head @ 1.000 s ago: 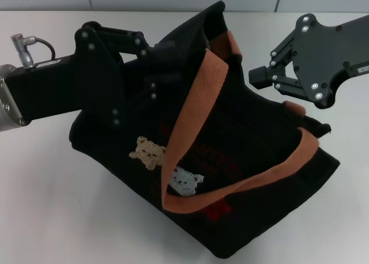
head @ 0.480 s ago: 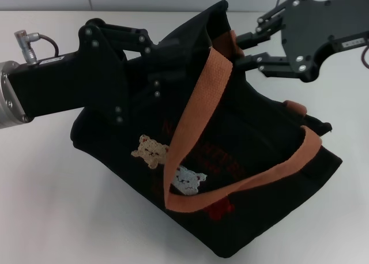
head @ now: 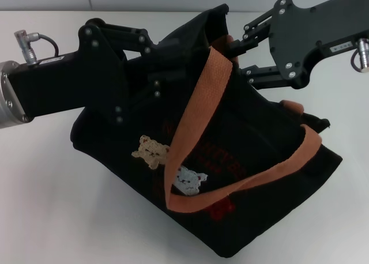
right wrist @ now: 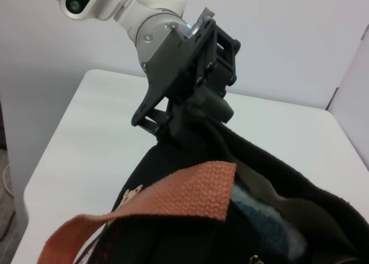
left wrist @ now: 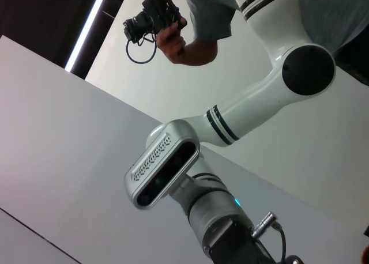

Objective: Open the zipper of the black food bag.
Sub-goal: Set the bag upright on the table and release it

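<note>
The black food bag [head: 248,160] stands tilted in the middle of the white table, with orange-brown handles [head: 196,114] and embroidered bears [head: 151,150] on its front. My left gripper [head: 158,74] is shut on the bag's upper left rim and holds it up; the right wrist view shows that left gripper [right wrist: 196,111] clamping the black fabric. My right gripper [head: 239,56] is open at the bag's top right, one finger on each side of the rim by a handle. The mouth gapes, showing olive lining [right wrist: 256,180]. I cannot make out the zipper.
The white table [head: 46,189] stretches bare to the left and in front of the bag, with a wall close behind it. The left wrist view looks away from the table at a white robot arm [left wrist: 259,97] and a person holding a camera [left wrist: 173,27].
My right gripper has swung left from beside the bag to its top rim, and its fingers have spread apart. The left gripper and the bag have barely moved.
</note>
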Robot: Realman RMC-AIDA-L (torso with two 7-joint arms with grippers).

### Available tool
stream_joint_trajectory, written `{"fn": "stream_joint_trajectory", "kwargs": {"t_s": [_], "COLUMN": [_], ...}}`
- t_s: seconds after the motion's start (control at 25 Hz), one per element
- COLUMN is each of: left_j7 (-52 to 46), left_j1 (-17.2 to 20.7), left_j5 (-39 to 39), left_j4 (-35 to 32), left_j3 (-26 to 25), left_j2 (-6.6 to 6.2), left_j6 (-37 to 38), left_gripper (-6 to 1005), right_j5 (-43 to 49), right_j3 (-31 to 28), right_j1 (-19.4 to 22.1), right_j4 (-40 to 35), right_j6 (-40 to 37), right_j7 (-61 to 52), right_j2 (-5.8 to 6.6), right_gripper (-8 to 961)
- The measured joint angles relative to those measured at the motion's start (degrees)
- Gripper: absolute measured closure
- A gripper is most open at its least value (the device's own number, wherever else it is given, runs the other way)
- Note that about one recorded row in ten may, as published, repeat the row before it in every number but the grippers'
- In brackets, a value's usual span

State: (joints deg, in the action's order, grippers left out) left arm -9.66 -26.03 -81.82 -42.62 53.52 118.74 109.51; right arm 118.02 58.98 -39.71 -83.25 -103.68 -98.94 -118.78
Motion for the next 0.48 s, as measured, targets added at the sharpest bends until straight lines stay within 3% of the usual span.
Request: {"fn": "stream_joint_trajectory", "kwargs": {"t_s": [0.48], "left_j7": [0.0], "left_j1": [-0.3], "left_j5": [0.0], "left_j4": [0.0], "left_j3": [0.1], "left_j2": [0.09], "left_j6": [0.0], "left_gripper": [810], "right_j5": [4.5], "right_j3": [2.7], "right_j1": [-4.9], "right_j4": [4.0], "right_j6": [0.2], "right_j7": [-0.2], "right_j2": [-0.19], "right_gripper": [598]}}
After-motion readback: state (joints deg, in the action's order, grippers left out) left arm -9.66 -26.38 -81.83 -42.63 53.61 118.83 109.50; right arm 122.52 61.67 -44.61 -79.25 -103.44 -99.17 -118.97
